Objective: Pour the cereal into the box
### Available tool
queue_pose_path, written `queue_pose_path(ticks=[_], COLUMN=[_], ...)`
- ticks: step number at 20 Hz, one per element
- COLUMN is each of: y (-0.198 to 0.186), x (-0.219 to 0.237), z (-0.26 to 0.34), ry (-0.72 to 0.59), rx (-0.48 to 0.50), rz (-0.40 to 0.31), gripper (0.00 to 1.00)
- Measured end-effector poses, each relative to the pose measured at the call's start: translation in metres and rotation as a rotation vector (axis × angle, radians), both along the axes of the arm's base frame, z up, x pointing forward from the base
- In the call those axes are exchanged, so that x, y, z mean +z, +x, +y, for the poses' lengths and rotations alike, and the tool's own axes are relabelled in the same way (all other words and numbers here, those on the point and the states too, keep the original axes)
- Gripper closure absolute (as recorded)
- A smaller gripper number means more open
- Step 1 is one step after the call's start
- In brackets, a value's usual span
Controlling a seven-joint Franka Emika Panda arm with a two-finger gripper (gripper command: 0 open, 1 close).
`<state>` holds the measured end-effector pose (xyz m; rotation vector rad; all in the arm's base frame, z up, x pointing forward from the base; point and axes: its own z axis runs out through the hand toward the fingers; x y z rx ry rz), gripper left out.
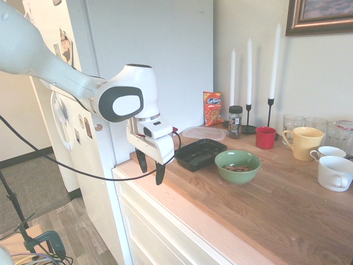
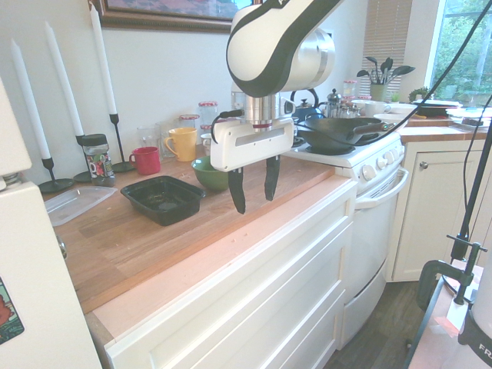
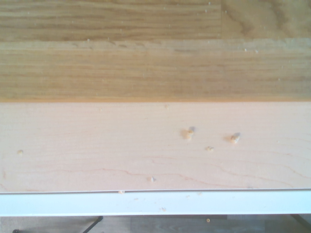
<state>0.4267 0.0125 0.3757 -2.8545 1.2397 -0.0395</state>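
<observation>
orange-red snack bag with blurry lettering behind black box

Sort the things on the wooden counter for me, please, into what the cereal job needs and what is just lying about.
Needed:
- cereal
- green bowl holding it
- black box
- gripper, open

Lying about:
- red mug
- yellow mug
- snack bag
- jar
- clear plastic lid
- white cups
- candles
</observation>
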Motion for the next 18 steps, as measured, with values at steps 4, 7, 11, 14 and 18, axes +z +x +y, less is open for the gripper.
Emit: queue_pose_path(ticks=[4,7,11,14,18], y=[0.008,0.034,0.080,0.111,0.150], x=[0.010,0.033,0.057,0.062,0.049], z=[-0.007,-0.028,-0.080,-0.131,-0.179], ry=[0.006,0.015,0.015,0.009,0.027], rx=[-0.016,-0.053,-0.118,-0.169,-0.211], rz=[-0.020,-0.061,-0.112,-0.124,-0.096], gripper=[0.00,0.00,0.00,0.00,0.00])
